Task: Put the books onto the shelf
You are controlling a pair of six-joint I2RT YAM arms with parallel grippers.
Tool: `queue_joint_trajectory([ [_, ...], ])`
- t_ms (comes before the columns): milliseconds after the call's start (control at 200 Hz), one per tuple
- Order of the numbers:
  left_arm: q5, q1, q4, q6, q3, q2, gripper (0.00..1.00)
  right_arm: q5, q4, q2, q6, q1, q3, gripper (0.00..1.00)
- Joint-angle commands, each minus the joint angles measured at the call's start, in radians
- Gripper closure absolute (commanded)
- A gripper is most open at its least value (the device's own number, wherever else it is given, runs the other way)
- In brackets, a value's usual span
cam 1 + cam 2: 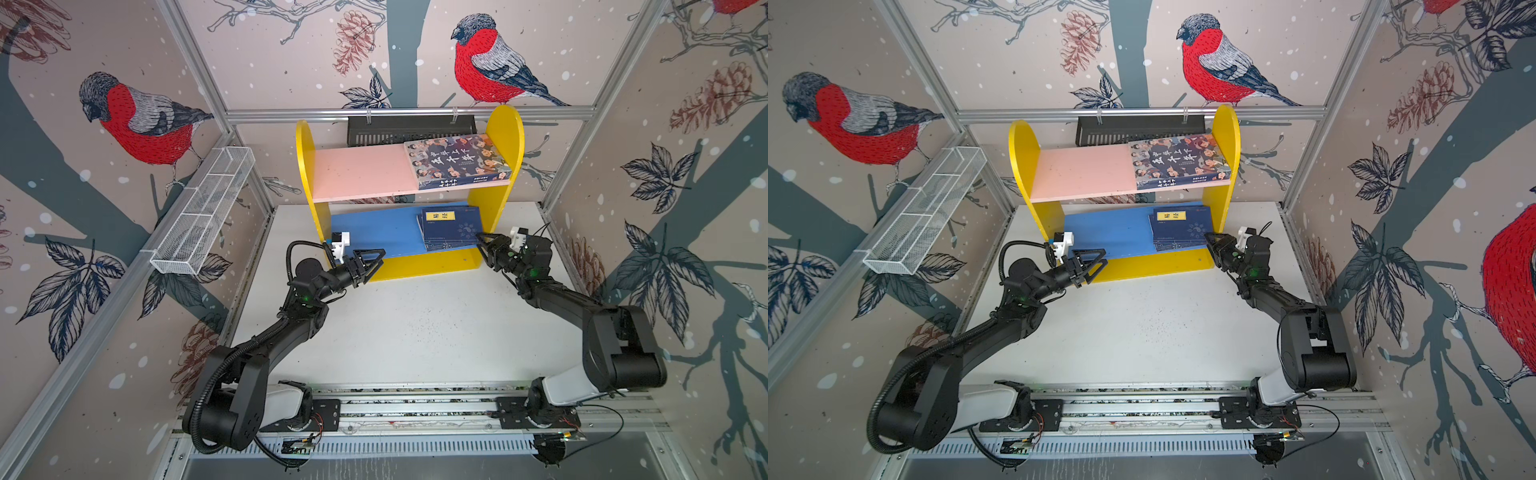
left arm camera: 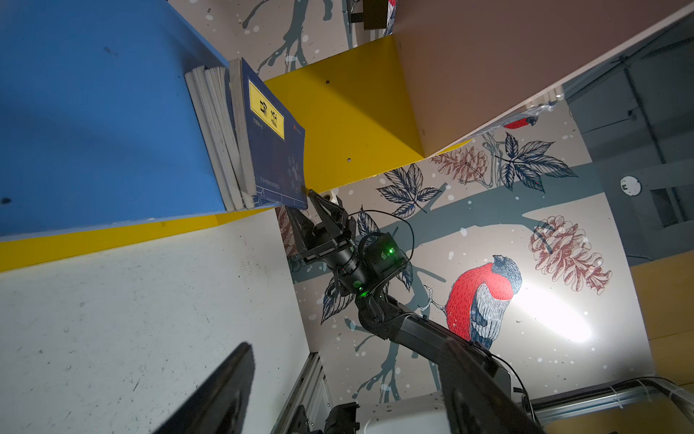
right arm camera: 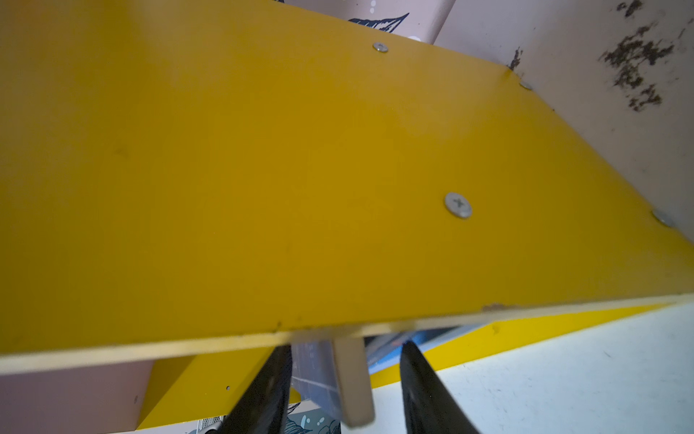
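Right gripper [image 3: 345, 349] fingers stand spread astride the top navy book's [image 3: 311, 375] corner, not pinching it. Its stack [image 1: 451, 228] lies on the shelf's [image 1: 505, 137] blue board [image 1: 374, 232], the cartoon book [image 1: 455, 160] on the pink board [image 1: 357, 172]. Left gripper [image 1: 374, 264] hangs spread, empty. Placing looks done; next, back out without dragging the book. White table [image 1: 415, 332] holds no books; bird-papered walls [image 1: 685, 208] around.

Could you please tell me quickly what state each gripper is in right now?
Left gripper: open, holding nothing.
Right gripper: open, jaws astride a corner of the thin navy-blue book with yellow label, not clamping it.
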Motion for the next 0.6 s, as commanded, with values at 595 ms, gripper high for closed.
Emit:
queue_joint_trajectory([
  [595, -0.048, -0.143, -0.273, 0.398, 0.267, 0.143, 0.32, 0.088, -0.065, -0.196, -0.006, 0.073, -0.098, 0.62],
])
